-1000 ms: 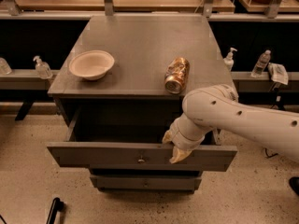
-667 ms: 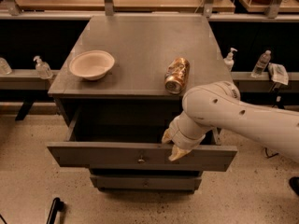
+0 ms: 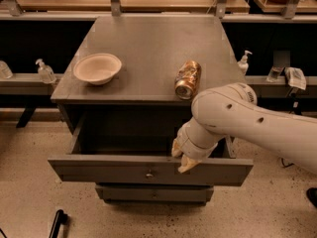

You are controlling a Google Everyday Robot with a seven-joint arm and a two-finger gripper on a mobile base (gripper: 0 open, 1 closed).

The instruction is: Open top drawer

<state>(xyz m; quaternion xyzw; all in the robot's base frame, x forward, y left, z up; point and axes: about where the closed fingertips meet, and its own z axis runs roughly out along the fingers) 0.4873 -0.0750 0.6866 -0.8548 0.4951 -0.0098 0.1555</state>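
The top drawer (image 3: 99,170) of the grey cabinet is pulled well out, its deep grey box interior (image 3: 129,133) showing. Its front carries a small brass knob (image 3: 148,174) at centre. My gripper (image 3: 184,161) comes in from the right on a white arm and sits at the drawer front's top edge, right of the knob, its tan fingertips (image 3: 187,165) hanging over the rim. The wrist hides most of the fingers.
On the cabinet top (image 3: 148,48) lie a beige bowl (image 3: 97,68) at left and a brass-coloured can (image 3: 187,79) on its side at right. A lower drawer (image 3: 153,194) is shut below. Sanitiser bottles (image 3: 45,72) stand on side ledges. A black object (image 3: 57,223) lies on the floor.
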